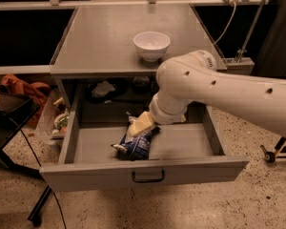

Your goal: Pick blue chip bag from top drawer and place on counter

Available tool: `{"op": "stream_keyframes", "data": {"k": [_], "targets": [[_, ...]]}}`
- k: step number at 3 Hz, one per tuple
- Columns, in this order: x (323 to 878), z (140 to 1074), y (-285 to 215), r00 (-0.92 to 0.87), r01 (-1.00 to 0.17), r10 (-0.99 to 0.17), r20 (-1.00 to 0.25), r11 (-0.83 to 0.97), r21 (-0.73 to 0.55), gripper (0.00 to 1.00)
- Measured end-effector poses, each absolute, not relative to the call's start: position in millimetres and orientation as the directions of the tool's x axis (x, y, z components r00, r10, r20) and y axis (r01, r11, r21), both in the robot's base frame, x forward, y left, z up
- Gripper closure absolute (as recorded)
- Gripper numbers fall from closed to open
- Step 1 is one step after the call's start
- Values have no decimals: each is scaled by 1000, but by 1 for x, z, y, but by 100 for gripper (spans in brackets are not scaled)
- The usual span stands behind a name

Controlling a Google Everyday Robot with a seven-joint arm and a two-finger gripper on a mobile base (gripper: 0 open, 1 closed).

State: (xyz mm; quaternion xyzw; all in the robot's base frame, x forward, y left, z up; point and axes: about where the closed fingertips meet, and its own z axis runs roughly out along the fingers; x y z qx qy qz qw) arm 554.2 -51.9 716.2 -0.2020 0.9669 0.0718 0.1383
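Observation:
The top drawer [148, 175] stands pulled open, its dark bar handle at the front centre. The blue chip bag [138, 144] lies crinkled on the drawer floor, left of centre. My gripper [139, 124] reaches down into the drawer from the right on the white arm [219, 92]; its cream-coloured tip sits right over the bag's upper end. The counter [105, 37] is the grey top of the cabinet above the drawer, with a white bowl [151, 45] on it near the front.
A crumpled whitish paper scrap [103, 88] and a dark round object [141, 82] lie at the back of the drawer under the counter. A black stand [9, 123] and orange cloth [24, 87] are at the left. A cable [229, 18] hangs at the back right.

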Motion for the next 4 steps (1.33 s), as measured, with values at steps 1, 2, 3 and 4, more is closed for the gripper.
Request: {"op": "stream_keyframes", "data": {"k": [1, 2, 3, 4], "targets": [[554, 700, -18, -887, -394, -357, -294, 916, 76, 0], [566, 676, 3, -896, -382, -349, -275, 921, 73, 0], [577, 648, 8, -912, -362, -329, -246, 926, 103, 0], [578, 626, 14, -923, -355, -322, -210, 924, 142, 0]]}}
